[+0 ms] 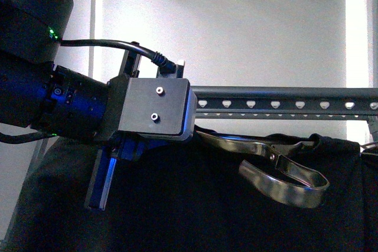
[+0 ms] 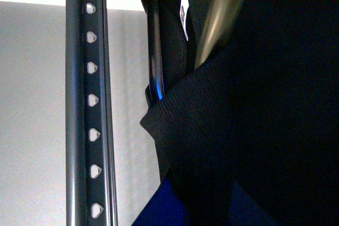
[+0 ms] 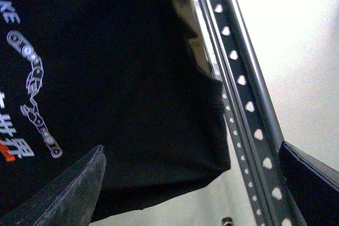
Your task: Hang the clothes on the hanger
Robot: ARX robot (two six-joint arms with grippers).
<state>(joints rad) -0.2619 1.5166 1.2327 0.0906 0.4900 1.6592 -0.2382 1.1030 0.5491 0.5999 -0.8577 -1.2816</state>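
Where the long horizontal dark grey metal rail [image 1: 283, 103] with its row of small shield-shaped holes crosses the front view, we see the black fabric garment [image 1: 207, 205] just below it, spread wide under the rail's length. Its flat bronze-coloured metal hook [image 1: 283, 175] lies tilted below the rail, apart from it and not looped over it, with its open loop resting against the black cloth. The hook's stem runs back to the left gripper [image 1: 155, 110], which sits level with the rail's near end and appears clenched on the garment at the hook's base. In the left wrist view, folded cloth and the bronze bar crowd close beside the rail.

In the right wrist view we find the right gripper [image 3: 196, 183] released, its two dark fingers [image 3: 79, 189] spread wide apart, one on the garment's side of the rail and one on the far side. The garment's plain black edge hangs just beside the rail there. A white panel stands behind the rail.
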